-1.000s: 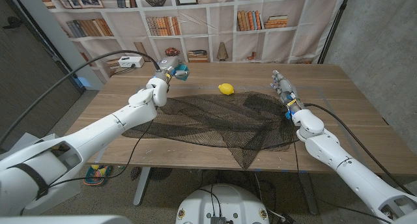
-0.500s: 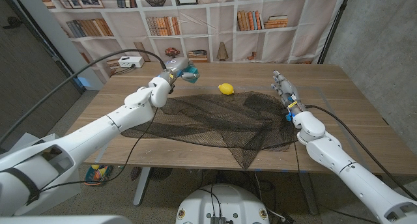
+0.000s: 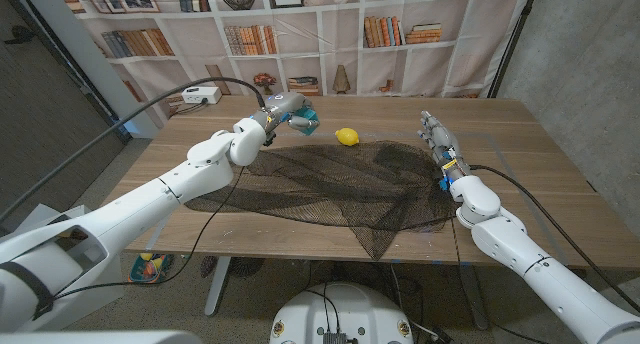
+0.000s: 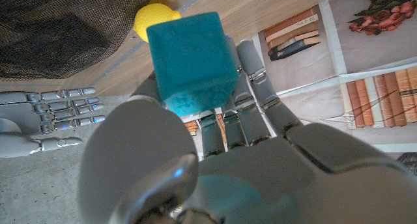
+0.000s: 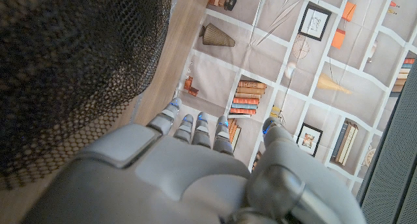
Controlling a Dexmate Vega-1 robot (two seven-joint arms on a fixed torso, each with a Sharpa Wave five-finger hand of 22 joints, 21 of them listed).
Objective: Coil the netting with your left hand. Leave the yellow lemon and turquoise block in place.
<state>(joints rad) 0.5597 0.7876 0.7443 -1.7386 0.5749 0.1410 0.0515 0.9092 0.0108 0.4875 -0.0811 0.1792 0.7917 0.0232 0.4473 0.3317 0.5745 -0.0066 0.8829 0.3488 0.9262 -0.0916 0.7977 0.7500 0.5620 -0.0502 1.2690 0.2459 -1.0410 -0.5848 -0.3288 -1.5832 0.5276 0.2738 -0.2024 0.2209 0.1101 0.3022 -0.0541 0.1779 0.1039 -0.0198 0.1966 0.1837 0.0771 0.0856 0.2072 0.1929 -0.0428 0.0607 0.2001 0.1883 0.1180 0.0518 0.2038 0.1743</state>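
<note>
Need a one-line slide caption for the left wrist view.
Left robot hand holding the turquoise block above the table, lemon and black netting beyond.

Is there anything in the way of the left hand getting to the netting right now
Yes: the left hand holds the turquoise block, so its grasp is occupied. Nothing visible lies on the table between it and the netting.

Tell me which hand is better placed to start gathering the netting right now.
Right. The right hand holds nothing and sits at the netting's edge; the left hand is holding the turquoise block in its fingers.
</note>
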